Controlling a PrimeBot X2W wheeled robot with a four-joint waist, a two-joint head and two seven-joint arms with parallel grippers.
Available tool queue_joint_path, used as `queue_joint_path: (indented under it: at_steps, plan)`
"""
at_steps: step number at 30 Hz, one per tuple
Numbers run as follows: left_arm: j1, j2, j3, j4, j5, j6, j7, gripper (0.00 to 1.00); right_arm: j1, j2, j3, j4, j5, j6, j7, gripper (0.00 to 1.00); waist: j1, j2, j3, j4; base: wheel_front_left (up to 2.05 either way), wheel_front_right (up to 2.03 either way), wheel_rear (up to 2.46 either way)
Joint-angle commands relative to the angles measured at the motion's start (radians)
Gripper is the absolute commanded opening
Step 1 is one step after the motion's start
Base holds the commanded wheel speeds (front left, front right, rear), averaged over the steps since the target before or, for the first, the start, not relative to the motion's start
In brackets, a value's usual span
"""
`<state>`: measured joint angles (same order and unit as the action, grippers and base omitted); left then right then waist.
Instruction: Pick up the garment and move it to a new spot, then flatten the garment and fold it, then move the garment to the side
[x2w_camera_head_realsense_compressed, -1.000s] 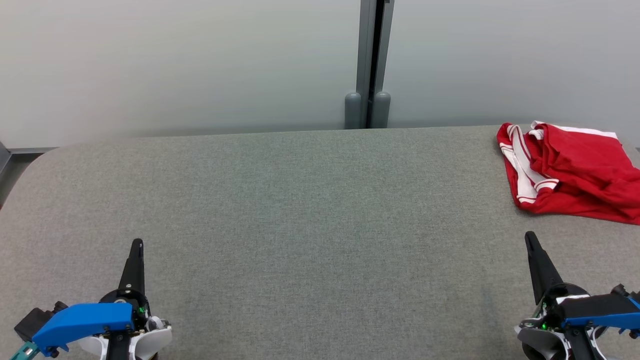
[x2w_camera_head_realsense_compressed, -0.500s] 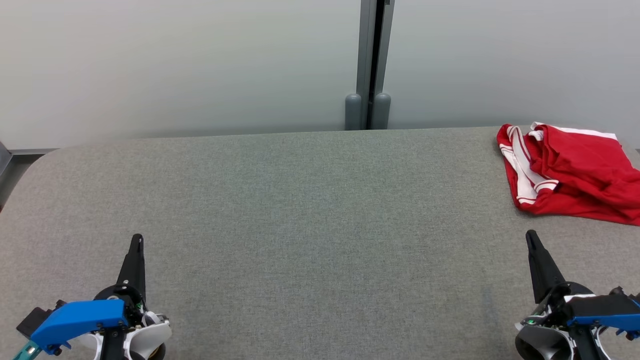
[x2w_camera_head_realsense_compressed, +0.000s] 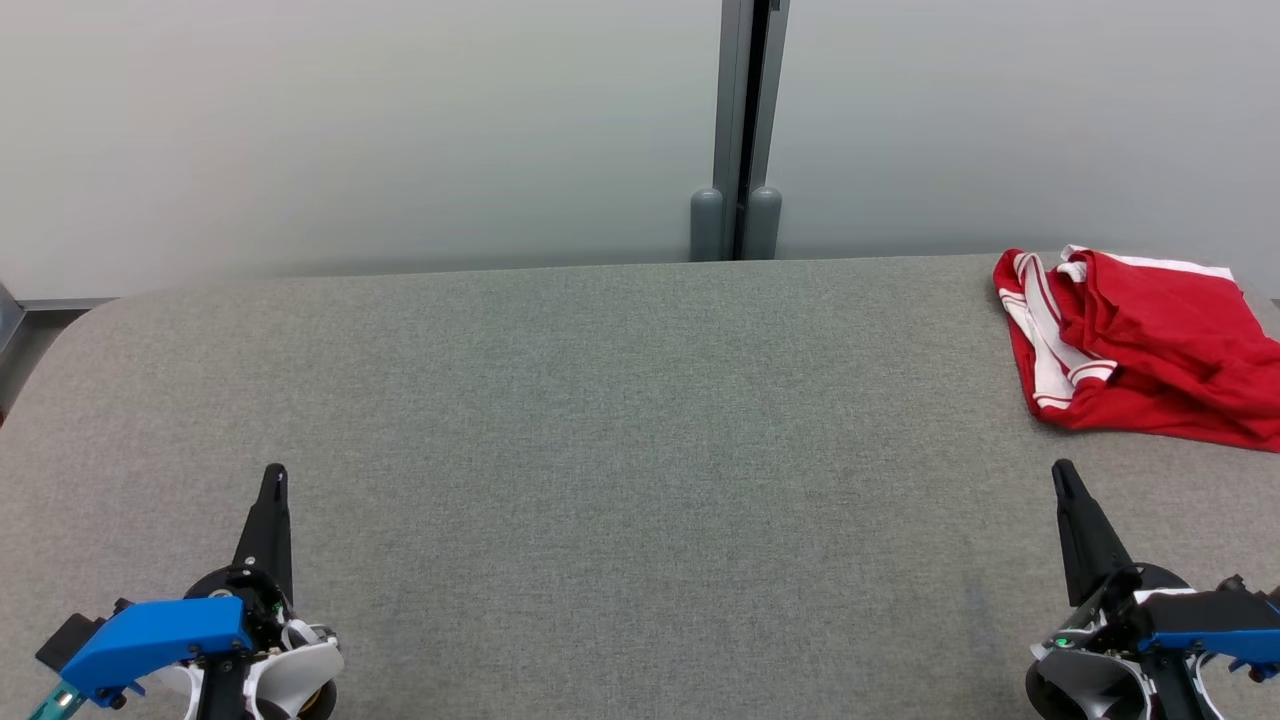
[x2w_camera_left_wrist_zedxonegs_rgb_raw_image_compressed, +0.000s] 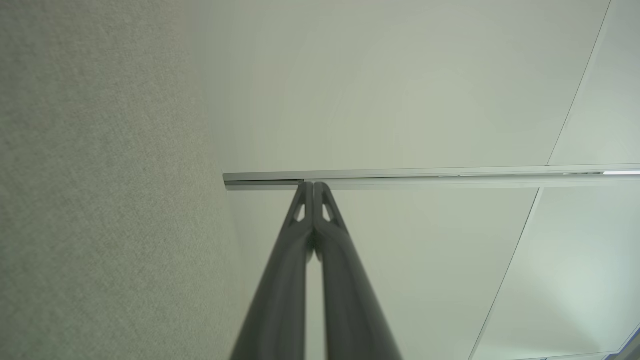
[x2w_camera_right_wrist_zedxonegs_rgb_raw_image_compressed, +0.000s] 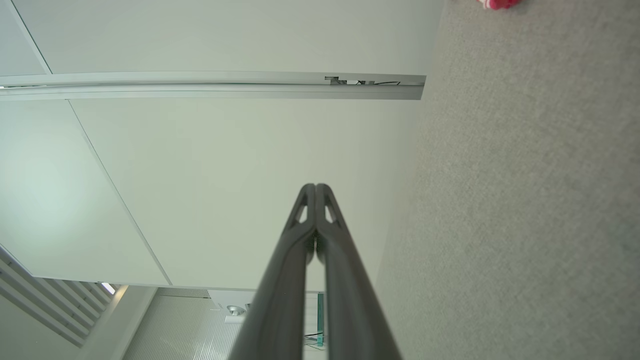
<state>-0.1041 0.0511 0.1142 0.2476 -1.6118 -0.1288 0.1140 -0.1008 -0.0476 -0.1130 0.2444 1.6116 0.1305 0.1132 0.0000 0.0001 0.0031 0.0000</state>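
The garment (x2w_camera_head_realsense_compressed: 1150, 345) is red with white trim and lies folded at the far right of the grey table (x2w_camera_head_realsense_compressed: 620, 420); a red edge of the garment (x2w_camera_right_wrist_zedxonegs_rgb_raw_image_compressed: 497, 3) peeks in at the top of the right wrist view. My left gripper (x2w_camera_head_realsense_compressed: 273, 476) sits low at the near left, shut and empty, its fingers pressed together in the left wrist view (x2w_camera_left_wrist_zedxonegs_rgb_raw_image_compressed: 313, 186). At the near right my right gripper (x2w_camera_head_realsense_compressed: 1062, 470) is shut too, holding nothing, well short of the garment; its closed tips (x2w_camera_right_wrist_zedxonegs_rgb_raw_image_compressed: 315, 187) point at the wall.
A pale wall with a grey vertical post (x2w_camera_head_realsense_compressed: 740, 130) stands just behind the table's far edge. The table's left corner (x2w_camera_head_realsense_compressed: 70, 320) is rounded, with floor beyond it.
Both grippers have stayed in nearly the same place. The garment has not moved.
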Motion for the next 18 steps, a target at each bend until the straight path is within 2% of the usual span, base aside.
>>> queue_joint_path:
  at_steps: [1, 18]
  plan:
    - [-0.010, -0.002, 0.002, -0.004, -0.002, -0.004, 0.004, 0.00, -0.014, -0.005, -0.003, 0.002, 0.003, 0.000, 0.003, 0.00, 0.0000, -0.0001, 0.000, 0.000, 0.00, 0.00, 0.00]
    - [-0.010, -0.002, 0.002, -0.004, -0.002, -0.004, 0.004, 0.00, -0.014, -0.005, -0.003, 0.002, 0.003, 0.000, 0.003, 0.00, 0.0000, -0.0001, 0.000, 0.000, 0.00, 0.00, 0.00]
